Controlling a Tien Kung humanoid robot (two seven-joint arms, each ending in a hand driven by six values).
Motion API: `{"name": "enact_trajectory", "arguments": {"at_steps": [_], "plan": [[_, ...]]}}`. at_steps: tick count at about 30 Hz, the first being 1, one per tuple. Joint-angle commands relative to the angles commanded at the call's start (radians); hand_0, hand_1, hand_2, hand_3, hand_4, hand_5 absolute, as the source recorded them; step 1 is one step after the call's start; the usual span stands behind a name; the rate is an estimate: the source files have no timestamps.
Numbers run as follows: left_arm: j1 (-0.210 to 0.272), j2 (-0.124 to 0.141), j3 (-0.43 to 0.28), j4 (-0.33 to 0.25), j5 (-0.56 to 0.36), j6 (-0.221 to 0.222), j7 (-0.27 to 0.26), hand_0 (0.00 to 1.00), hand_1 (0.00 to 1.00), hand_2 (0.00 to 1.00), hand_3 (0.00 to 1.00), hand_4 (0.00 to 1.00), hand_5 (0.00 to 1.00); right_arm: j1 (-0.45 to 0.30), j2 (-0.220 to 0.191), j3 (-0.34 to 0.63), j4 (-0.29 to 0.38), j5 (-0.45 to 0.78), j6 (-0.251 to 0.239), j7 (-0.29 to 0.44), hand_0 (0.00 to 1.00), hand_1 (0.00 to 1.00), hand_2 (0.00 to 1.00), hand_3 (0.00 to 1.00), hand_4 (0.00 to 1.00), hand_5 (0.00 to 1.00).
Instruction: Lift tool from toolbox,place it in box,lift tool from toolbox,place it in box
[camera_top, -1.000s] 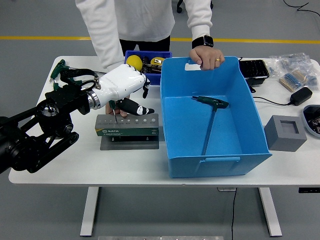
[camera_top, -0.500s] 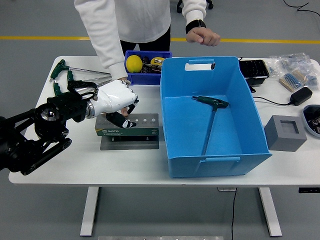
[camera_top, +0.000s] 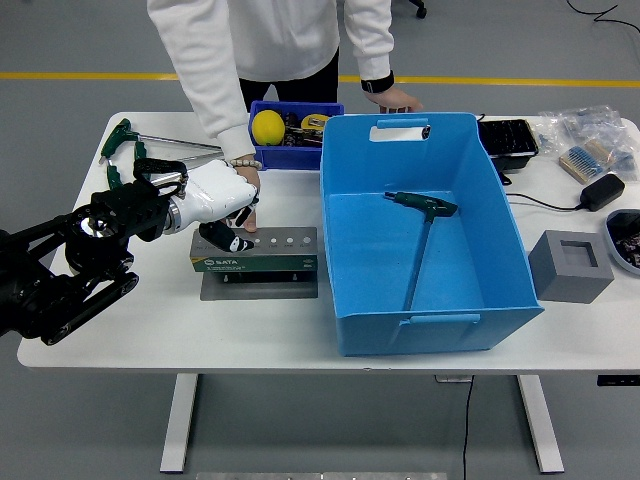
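A green label strip bearing the white word "SATA" is seen on the front face of the grey rectangular tool holder (camera_top: 256, 250), which stands on a flat grey base plate (camera_top: 259, 287) near the middle of the white table (camera_top: 150, 330). Smaller print on the strip cannot be read. A row of small sockets is visible along the holder's top.

The left hand (camera_top: 218, 198), white-shelled with black fingertips, is positioned over the left end of the holder. Its black arm is extended in from the left edge. The fingers are curled downward onto the holder's top; whether a tool is gripped cannot be told. A person's hand (camera_top: 247, 183) is lowered just behind the robot's hand, with its fingertips at the same end of the holder.

A green-handled T-shaped wrench (camera_top: 422, 235) is found lying on the floor of the large blue plastic box (camera_top: 430, 320), just right of the holder. More green-handled wrenches (camera_top: 130, 150) are laid at the table's far left. The person's other hand (camera_top: 395, 98) is held just behind the box's far rim.
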Motion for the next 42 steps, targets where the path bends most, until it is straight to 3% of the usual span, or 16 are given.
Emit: {"name": "enact_trajectory", "arguments": {"at_steps": [2,3,11,26,27,32,33,38,39,42], "plan": [[-0.002,0.003,0.0,-0.001,0.0,-0.01,0.0,0.683,0.476,0.406,0.321,0.819,0.533,0.0,0.0,0.001,0.0,-0.002,0.0,-0.001,0.698,0.653,0.74,0.658,0.873,0.82],[-0.003,0.005,0.002,-0.003,0.0,-0.017,0.001,0.672,0.405,0.352,0.26,0.819,0.534,0.0,0.0,0.0,0.0,-0.002,0.0,-0.001,0.7,0.652,0.739,0.658,0.873,0.82],[-0.008,0.011,0.015,-0.013,0.0,-0.046,0.01,0.669,0.392,0.338,0.24,0.818,0.539,-0.001,0.0,-0.001,0.0,-0.002,0.002,0.0,0.698,0.653,0.739,0.658,0.872,0.823],[-0.012,0.013,0.023,0.005,0.0,-0.032,0.004,0.632,0.308,0.261,0.174,0.816,0.547,0.0,-0.001,-0.006,0.0,0.004,0.002,0.001,0.698,0.652,0.738,0.657,0.871,0.821],[-0.012,0.013,0.023,0.005,0.0,-0.032,0.004,0.57,0.238,0.208,0.122,0.816,0.544,0.0,-0.001,-0.006,0.0,0.004,0.002,0.001,0.698,0.654,0.738,0.657,0.871,0.821],[-0.012,0.013,0.026,0.014,0.0,-0.026,-0.001,0.57,0.238,0.208,0.122,0.816,0.544,0.001,-0.001,-0.006,0.0,0.005,0.002,0.002,0.698,0.654,0.738,0.657,0.871,0.821],[-0.012,0.013,0.026,0.015,0.0,-0.024,-0.002,0.433,0.157,0.141,0.087,0.817,0.554,0.001,-0.001,-0.006,0.0,0.005,0.002,0.002,0.698,0.653,0.738,0.659,0.874,0.82],[-0.01,0.012,0.027,0.025,0.0,-0.001,-0.009,0.433,0.157,0.141,0.087,0.817,0.554,0.001,-0.001,-0.005,0.0,0.004,0.002,0.002,0.698,0.653,0.738,0.659,0.874,0.82],[-0.009,0.012,0.026,0.028,0.0,0.007,-0.01,0.361,0.116,0.113,0.08,0.816,0.549,0.001,-0.001,-0.005,0.0,0.004,0.002,0.002,0.698,0.653,0.738,0.658,0.874,0.82],[-0.005,0.012,0.024,0.033,0.0,0.025,-0.009,0.361,0.116,0.113,0.08,0.816,0.549,0.0,-0.001,-0.005,0.0,0.004,0.002,0.002,0.698,0.653,0.738,0.658,0.874,0.82]]}}
